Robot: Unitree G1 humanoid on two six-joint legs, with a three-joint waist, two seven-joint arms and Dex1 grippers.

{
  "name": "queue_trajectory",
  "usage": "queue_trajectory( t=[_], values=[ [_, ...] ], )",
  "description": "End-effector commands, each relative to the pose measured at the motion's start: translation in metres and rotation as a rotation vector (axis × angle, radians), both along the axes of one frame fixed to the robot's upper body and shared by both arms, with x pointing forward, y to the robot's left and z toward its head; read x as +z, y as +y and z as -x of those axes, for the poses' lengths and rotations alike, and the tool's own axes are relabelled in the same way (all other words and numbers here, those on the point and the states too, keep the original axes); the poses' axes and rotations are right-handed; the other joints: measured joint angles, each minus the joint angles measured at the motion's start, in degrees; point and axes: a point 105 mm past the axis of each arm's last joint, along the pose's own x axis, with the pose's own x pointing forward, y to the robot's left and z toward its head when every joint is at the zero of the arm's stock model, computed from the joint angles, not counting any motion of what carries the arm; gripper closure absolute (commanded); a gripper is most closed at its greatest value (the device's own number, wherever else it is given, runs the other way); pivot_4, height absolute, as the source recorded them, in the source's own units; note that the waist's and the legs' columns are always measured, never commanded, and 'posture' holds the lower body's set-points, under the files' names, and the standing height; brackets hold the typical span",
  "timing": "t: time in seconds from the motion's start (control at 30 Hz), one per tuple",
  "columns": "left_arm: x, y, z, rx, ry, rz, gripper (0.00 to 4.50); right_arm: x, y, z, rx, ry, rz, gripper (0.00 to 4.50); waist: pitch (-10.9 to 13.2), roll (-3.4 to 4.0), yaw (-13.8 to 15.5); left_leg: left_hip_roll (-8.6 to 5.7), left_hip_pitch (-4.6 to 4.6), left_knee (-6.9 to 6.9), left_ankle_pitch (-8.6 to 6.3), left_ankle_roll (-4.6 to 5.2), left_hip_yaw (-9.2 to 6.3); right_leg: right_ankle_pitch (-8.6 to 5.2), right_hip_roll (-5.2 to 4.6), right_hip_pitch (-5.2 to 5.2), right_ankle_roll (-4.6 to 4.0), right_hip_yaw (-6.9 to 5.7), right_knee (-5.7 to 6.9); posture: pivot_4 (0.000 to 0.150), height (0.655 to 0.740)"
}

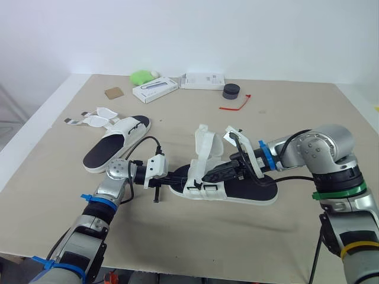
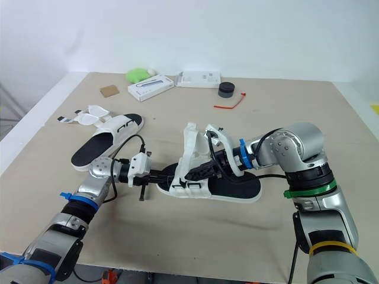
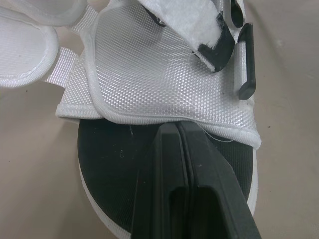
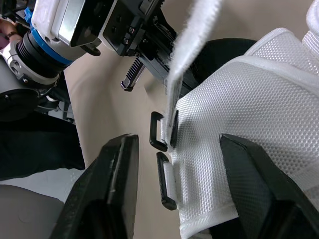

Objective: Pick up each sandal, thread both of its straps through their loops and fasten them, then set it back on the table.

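Nothing can be read; the print on the white box [image 1: 202, 80] is illegible.

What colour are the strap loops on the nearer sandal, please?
Black loops, clearest in the right wrist view.

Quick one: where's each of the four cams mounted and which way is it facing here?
Left eye: head, forward and down over the table; both arms, near sandal, far sandal.
Right eye: same head camera, same scene, both arms.
Left wrist: left wrist, along the shut left gripper onto the near sandal's black insole.
Right wrist: right wrist, along the open right gripper straddling the mesh upper; left arm beyond.
Shared: all four show the near sandal.
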Motion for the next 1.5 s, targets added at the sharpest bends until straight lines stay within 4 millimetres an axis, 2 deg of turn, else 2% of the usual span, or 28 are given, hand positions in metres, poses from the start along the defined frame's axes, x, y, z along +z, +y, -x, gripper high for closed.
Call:
queue_trajectory(
  t=[0.03,0.27,0.43,0.53,0.67,0.9,1.03,1.27,1.5],
  values=[
    [-0.056,0.008,0.020,-0.014,0.189,-0.165,4.50,0.011,0.003,-0.001,-0.003,-0.033,-0.033,1.58,0.0,0.00,0.0,0.00,0.00,0.00,0.00,0.00,0.00,0.00,0.00,0.00,0.00,0.00,0.00,0.150,0.7400],
    [-0.056,0.007,0.021,-0.013,0.192,-0.160,4.50,0.008,0.013,0.006,0.027,-0.042,-0.040,1.58,0.0,0.00,0.0,0.00,0.00,0.00,0.00,0.00,0.00,0.00,0.00,0.00,0.00,0.00,0.01,0.150,0.7400],
    [-0.056,0.007,0.021,-0.013,0.190,-0.160,4.50,-0.002,0.015,0.008,0.021,-0.055,0.001,1.58,0.0,0.00,0.0,0.00,0.00,0.02,0.00,0.00,0.00,0.00,0.00,0.01,0.00,0.00,0.01,0.150,0.7400],
    [-0.056,0.007,0.020,-0.012,0.187,-0.159,4.50,-0.004,0.017,0.003,-0.011,-0.081,0.013,2.36,0.0,0.01,0.0,0.01,0.01,0.03,0.00,0.00,0.00,0.02,0.01,0.01,0.00,0.00,0.02,0.150,0.7400],
    [-0.055,0.006,0.020,-0.015,0.186,-0.159,4.50,-0.003,0.021,-0.002,-0.029,-0.099,0.015,4.43,0.0,0.00,0.0,0.01,0.01,0.04,0.01,0.01,-0.01,0.03,0.02,0.01,0.00,0.00,0.03,0.150,0.7400],
    [-0.056,0.005,0.021,-0.017,0.186,-0.160,4.50,0.001,0.021,0.000,-0.019,-0.096,-0.003,4.47,0.0,0.00,0.0,0.02,0.01,0.06,0.02,0.02,-0.01,0.06,0.02,0.02,0.00,0.01,0.03,0.150,0.7400],
    [-0.056,0.005,0.021,-0.019,0.187,-0.160,4.50,0.015,0.014,0.010,0.043,-0.115,-0.019,4.47,0.0,0.01,0.2,0.00,-0.01,0.06,0.02,0.02,-0.01,0.05,0.00,0.01,0.01,0.01,0.03,0.150,0.7400],
    [-0.058,0.003,0.023,-0.027,0.191,-0.161,4.50,0.033,-0.012,-0.011,-0.010,-0.171,0.009,4.47,0.0,0.02,0.1,0.00,0.01,0.07,0.01,0.02,0.00,0.04,-0.01,0.01,0.03,0.01,0.02,0.150,0.7400],
    [-0.059,0.003,0.024,-0.023,0.192,-0.157,4.50,0.022,-0.008,-0.005,0.056,-0.127,0.038,4.47,0.0,0.02,0.2,-0.06,0.00,0.06,0.01,0.01,0.00,0.00,-0.07,0.01,0.06,0.00,-0.01,0.150,0.7400]
  ],
)
